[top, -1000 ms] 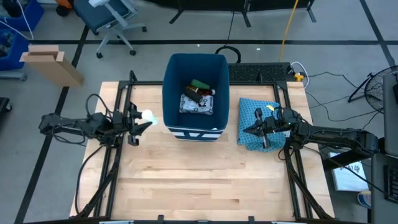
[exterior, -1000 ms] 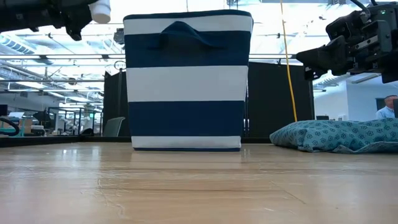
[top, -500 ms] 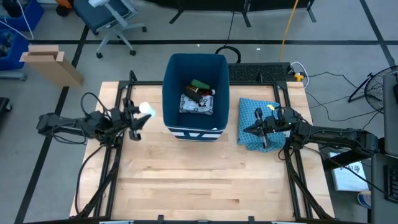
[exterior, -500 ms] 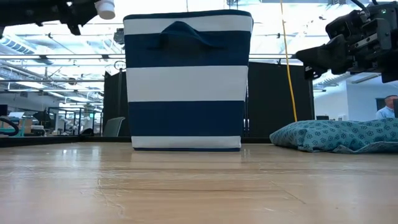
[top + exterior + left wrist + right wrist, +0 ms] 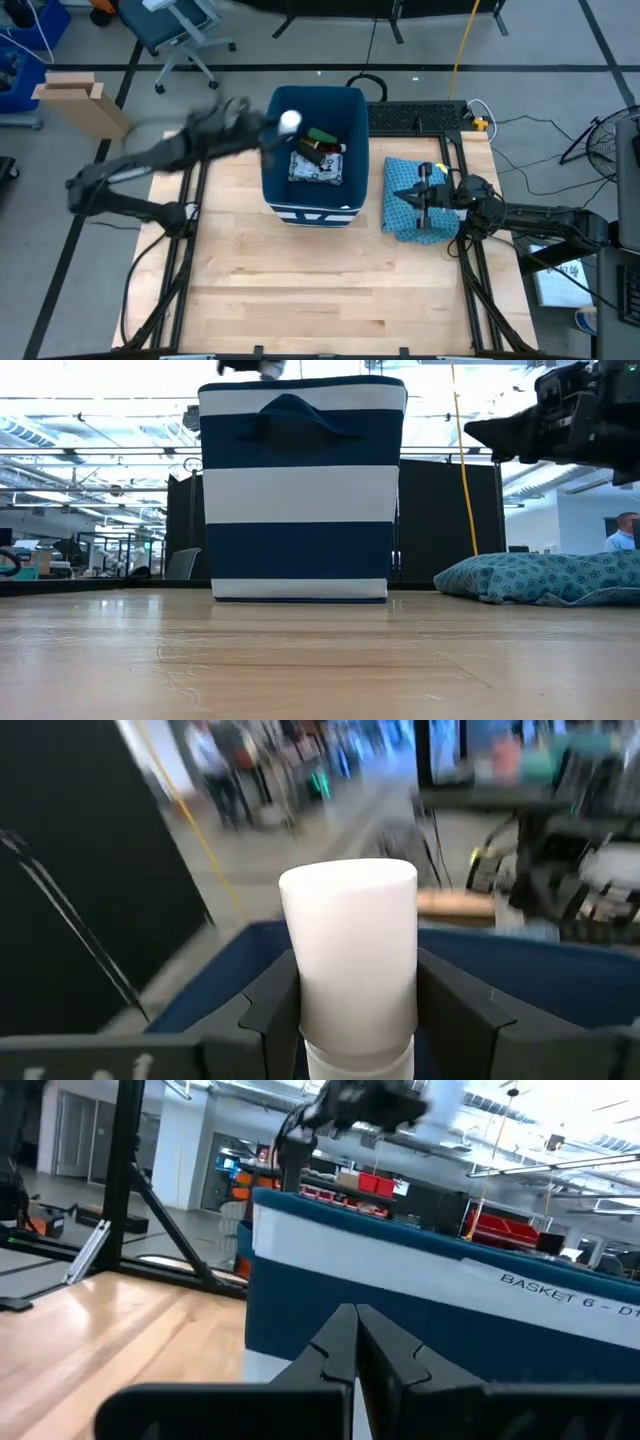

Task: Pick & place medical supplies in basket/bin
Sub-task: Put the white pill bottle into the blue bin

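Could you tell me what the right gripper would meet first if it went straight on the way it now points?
Most likely the bin's side wall, which fills the view beyond the shut right gripper.

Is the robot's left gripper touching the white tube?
Touching. The left wrist view shows the white tube squeezed between the left gripper's two dark fingers, pressed against both sides, above the blue bin.
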`<state>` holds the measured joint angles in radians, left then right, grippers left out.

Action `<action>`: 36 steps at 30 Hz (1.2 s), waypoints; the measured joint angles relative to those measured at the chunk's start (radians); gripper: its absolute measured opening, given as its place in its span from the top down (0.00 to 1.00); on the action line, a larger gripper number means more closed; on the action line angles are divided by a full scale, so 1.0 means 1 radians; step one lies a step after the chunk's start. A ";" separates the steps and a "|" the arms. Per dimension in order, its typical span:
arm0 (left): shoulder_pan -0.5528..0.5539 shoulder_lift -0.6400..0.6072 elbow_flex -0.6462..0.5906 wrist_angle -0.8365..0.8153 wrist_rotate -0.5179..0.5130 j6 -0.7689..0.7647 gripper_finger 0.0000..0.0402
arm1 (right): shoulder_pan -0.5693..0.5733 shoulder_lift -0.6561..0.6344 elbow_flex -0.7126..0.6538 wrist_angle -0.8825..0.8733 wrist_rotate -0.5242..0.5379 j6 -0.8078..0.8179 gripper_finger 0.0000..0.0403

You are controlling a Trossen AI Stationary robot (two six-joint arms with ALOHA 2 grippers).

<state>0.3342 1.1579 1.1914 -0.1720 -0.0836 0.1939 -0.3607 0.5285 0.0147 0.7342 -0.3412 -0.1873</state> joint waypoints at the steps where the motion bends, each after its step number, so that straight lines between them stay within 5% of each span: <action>1: 0.028 0.070 0.089 -0.070 0.039 0.008 0.58 | 0.000 0.000 0.000 -0.005 0.000 -0.002 1.00; 9: 0.123 0.641 0.703 -0.547 0.110 0.102 0.58 | 0.000 0.000 0.000 -0.013 0.000 -0.010 1.00; 15: 0.129 0.937 0.964 -0.774 0.117 0.161 0.58 | 0.000 0.000 0.000 -0.017 -0.002 -0.012 1.00; 28: 0.139 1.133 0.978 -0.776 0.206 0.171 0.58 | 0.000 0.000 0.000 -0.046 -0.003 -0.013 1.00; 36: 0.109 1.142 0.819 -0.636 0.160 0.171 0.58 | 0.000 0.000 0.000 -0.060 -0.003 -0.012 1.00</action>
<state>0.4432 2.3003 2.0108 -0.8082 0.0762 0.3647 -0.3603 0.5289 0.0147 0.6739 -0.3447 -0.1997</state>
